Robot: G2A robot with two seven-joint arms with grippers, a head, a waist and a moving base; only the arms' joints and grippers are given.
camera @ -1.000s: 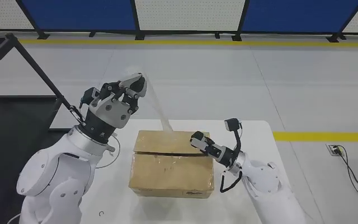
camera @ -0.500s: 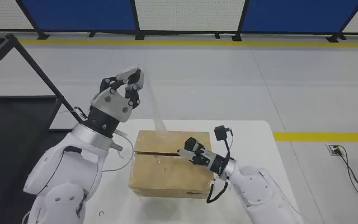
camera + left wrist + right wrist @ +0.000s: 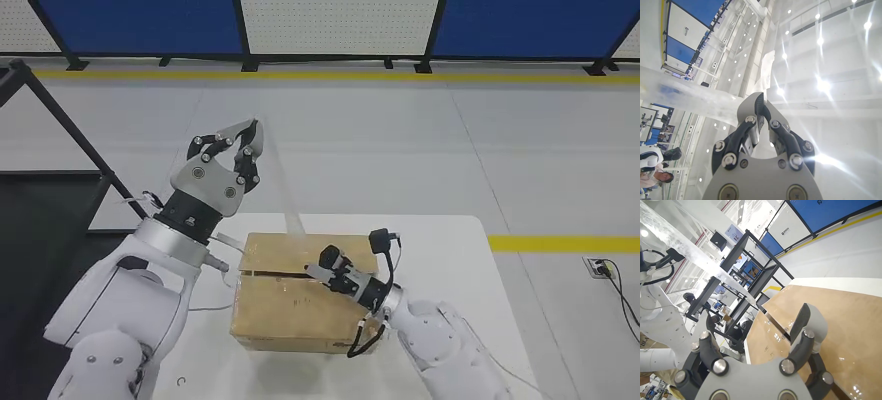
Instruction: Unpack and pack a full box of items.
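Observation:
A brown cardboard box (image 3: pixel 300 310) lies on the white table (image 3: pixel 450 250), its top flaps meeting at a dark seam. A long strip of clear tape (image 3: pixel 285 200) rises from the box's far edge up to my left gripper (image 3: pixel 245 135), which is held high above the table's far left. In the left wrist view the left gripper (image 3: pixel 763 106) is shut on the clear tape (image 3: pixel 696 98). My right gripper (image 3: pixel 322 268) hovers open over the box top by the seam. The right wrist view shows the right gripper (image 3: pixel 755 321) over the box (image 3: pixel 829 313), and the tape (image 3: pixel 687 255) beyond.
A black metal frame (image 3: pixel 60 120) stands left of the table. Blue and white partition panels (image 3: pixel 340 25) close off the back. Bare table surface lies right of the box.
My right gripper has moved left across the box top to the seam. My left gripper, still holding the tape, has shifted slightly right and turned.

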